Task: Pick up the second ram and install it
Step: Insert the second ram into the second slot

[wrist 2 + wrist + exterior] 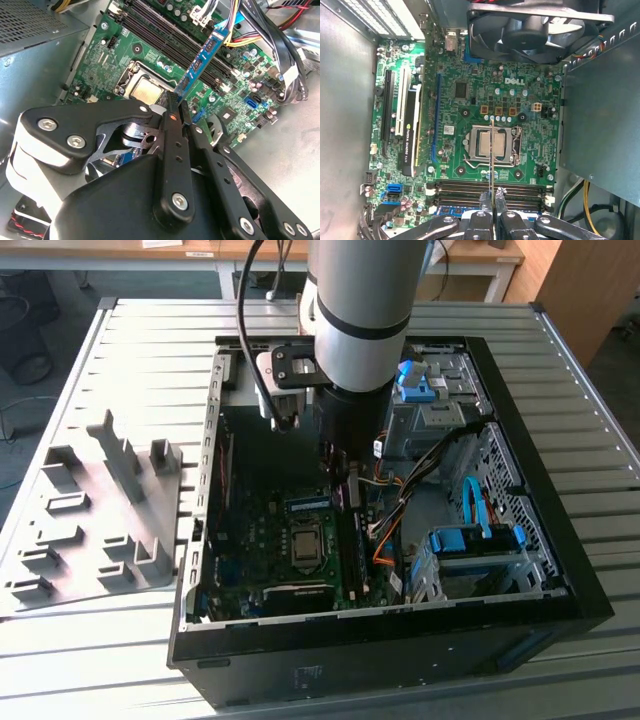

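My gripper (346, 483) is inside the open computer case (560, 570), above the motherboard (260, 540). It is shut on the second ram (205, 57), a narrow blue-green board with black chips. The stick juts out past the fingertips (170, 117) and hangs over the dark memory slots (160, 37) next to the processor socket (145, 90), not touching them. In the first wrist view the ram (491, 150) shows edge-on as a thin line across the socket (507, 145), with the gripper (492, 201) over the memory slots (460, 187).
A grey slotted fixture block (100, 510) lies on the table at the exterior view's left. Loose cables (400, 505) and a blue drive cage (470, 550) crowd the case beside the slots. A case fan (540, 25) and an expansion card (412, 130) flank the motherboard.
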Robot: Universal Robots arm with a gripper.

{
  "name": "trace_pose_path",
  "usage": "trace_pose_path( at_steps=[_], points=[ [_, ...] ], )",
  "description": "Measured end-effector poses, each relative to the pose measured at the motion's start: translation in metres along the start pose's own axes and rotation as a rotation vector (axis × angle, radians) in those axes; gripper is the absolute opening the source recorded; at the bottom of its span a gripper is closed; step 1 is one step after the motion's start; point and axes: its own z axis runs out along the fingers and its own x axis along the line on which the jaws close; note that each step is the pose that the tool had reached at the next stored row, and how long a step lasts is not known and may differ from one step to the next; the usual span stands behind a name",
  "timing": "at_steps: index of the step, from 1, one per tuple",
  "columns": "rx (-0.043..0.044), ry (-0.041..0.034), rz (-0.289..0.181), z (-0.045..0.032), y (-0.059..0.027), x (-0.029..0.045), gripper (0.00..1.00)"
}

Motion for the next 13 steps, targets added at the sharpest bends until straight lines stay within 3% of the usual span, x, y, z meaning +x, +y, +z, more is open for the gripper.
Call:
trace_pose_path(
  at_steps=[3, 13],
  points=[
    [0.0008, -0.0004, 0.021, 0.0001, 0.0000, 0.0000, 0.14],
    [0.0054, -0.0020, 0.162, 0.0003, 0.0000, 0.0000, 0.14]
  ],
)
